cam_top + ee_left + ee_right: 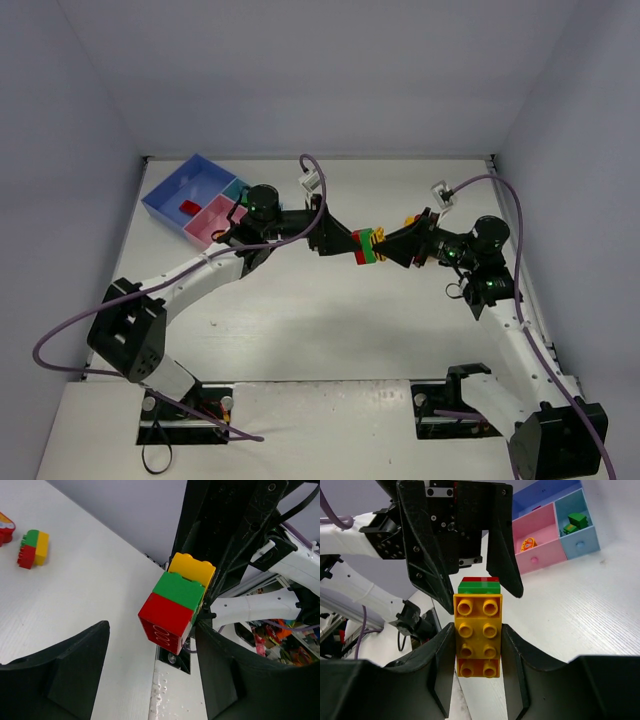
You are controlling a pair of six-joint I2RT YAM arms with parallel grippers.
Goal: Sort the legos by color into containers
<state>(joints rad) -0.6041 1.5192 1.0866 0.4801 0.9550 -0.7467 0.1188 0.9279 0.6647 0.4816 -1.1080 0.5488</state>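
Slippage is the main worry: the right gripper (385, 248) is clamped tight on the yellow end of a red-green-yellow brick stack (176, 604) and holds it in the air above the middle of the table (300, 320). The left gripper (348, 243) faces it partly open and closing, with one finger on each side of the red end, and grips nothing. If those fingers close off-centre, or catch red and green together, I judge the pull could twist the stack out of the right pinch or split it at the wrong seam, and a freed brick would drop and bounce away. The right finger pads cover the stack's sides, so how many bricks they hold is hard to tell, and a red patch at its near end is unclear. From above, the left arm cuts off part of the teal compartment (575, 522) of the tray (165, 200), and the loose bricks (411, 221) behind the right arm are only a small orange blur.
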